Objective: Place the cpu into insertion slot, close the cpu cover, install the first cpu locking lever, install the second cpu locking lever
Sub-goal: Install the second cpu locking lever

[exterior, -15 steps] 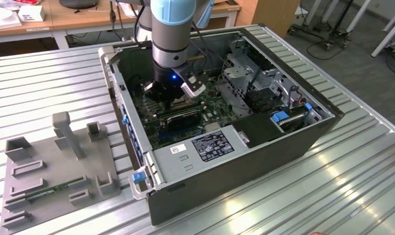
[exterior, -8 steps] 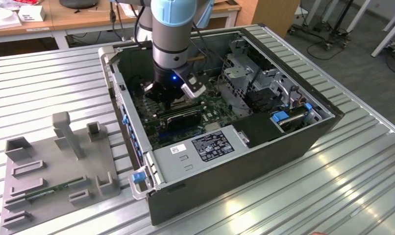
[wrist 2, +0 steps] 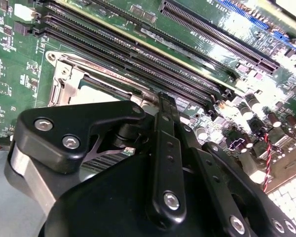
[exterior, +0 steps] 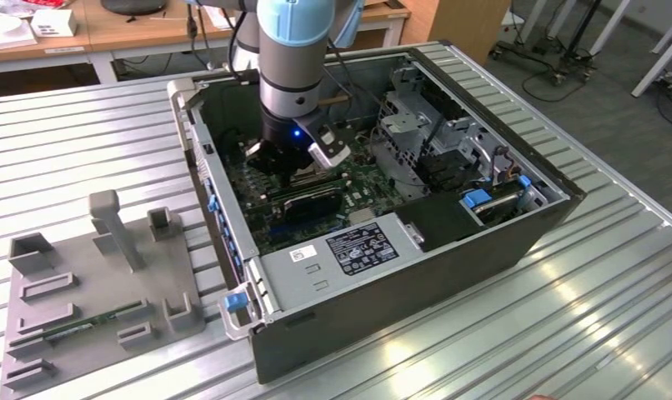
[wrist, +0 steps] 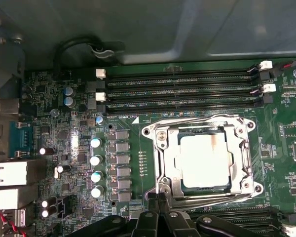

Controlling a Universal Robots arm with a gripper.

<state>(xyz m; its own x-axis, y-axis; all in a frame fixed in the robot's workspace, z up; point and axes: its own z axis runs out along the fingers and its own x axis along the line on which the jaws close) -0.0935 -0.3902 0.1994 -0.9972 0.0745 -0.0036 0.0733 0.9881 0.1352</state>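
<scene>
The cpu [wrist: 205,160] is seen seated in the insertion slot [wrist: 164,148] on the green motherboard [wrist: 133,133], its dull, pale metal top lying flat and framed by the cpu cover [wrist: 241,153], a thin silvery plate with a cut-out centre that appears to be folded down around the chip so that the top is left exposed. Thin wire locking levers [wrist: 197,121] are seen running along the edges of the socket frame; whether they are fully latched cannot be told. The long black memory slots [wrist: 182,91] lie beside the socket, on the side toward the case wall, and a row of small silver-topped capacitors [wrist: 95,168] stands on another side of it. The gripper [wrist: 159,210] is positioned just at the socket's edge, its black fingers drawn close together into a narrow tip, which is judged to suit pressing or hooking a slim lever rather than carrying anything; nothing is seen held between them. In the second wrist view the gripper's matte black linkages [wrist 2: 165,163] with bright screw heads are seen over the silvery socket frame [wrist 2: 64,84]. In the exterior view the arm [exterior: 297,75] is lowered into the open computer case [exterior: 425,275], which rests on a ribbed metal surface [exterior: 603,317]; a grey fixture tray [exterior: 102,292] lies on that surface beside the case.
</scene>
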